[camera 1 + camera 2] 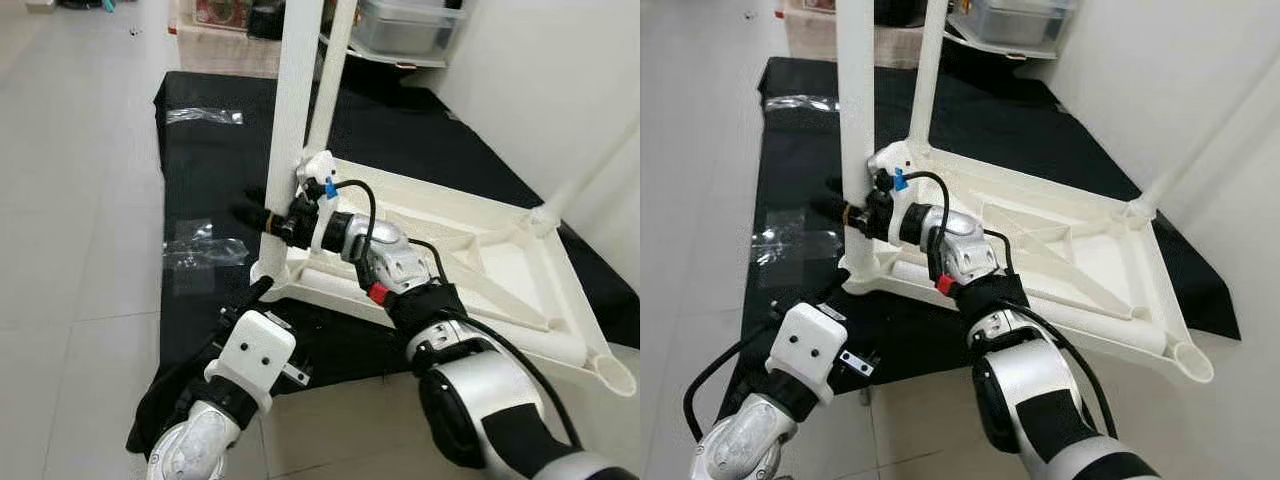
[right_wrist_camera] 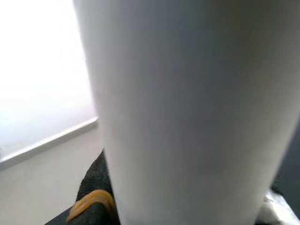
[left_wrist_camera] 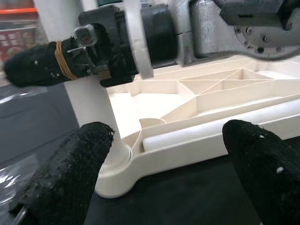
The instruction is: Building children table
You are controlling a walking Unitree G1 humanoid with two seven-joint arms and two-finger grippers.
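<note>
Hovering spread-fingered by the near corner of the upturned tabletop (image 1: 470,255) is the left gripper (image 1: 262,287), grasping nothing. At that corner, the right gripper (image 1: 262,216) is clasping the white leg (image 1: 292,120), its long axis pointing straight up.

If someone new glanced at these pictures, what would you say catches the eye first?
The upturned white table lying on a black mat, with legs rising from its corners. The right tool is clamped on the near leg just above its socket. The left tool waits open, low beside that corner.
</note>
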